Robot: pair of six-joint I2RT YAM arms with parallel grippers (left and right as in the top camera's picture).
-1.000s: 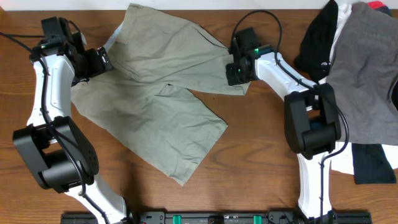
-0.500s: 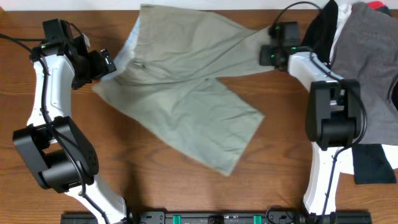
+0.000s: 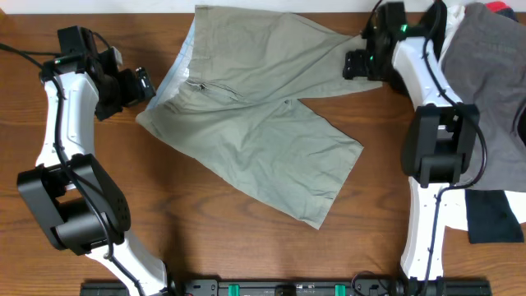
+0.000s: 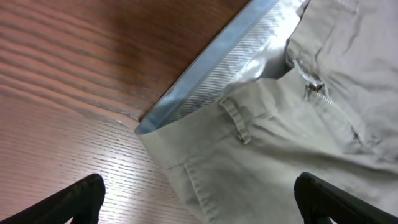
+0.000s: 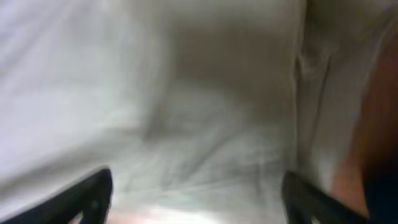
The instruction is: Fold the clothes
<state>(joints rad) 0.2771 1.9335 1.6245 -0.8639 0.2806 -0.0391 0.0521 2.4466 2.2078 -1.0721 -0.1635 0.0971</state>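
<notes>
On table (image 3: pixel 107 205), khaki shorts (image 3: pixel 263 115) spread flat; other garments (image 3: pixel 489 82) piled right.

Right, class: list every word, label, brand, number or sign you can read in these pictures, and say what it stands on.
None can be read.
The light khaki-green cotton shorts show a zip and a belt loop, but no legible label.
The right wrist view is too blurred to tell.

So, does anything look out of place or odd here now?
Yes. The shorts lie askew, diagonal across the table, and the waistband is turned over at the left, showing its pale blue lining. Nothing looks damaged or spilled.
</notes>
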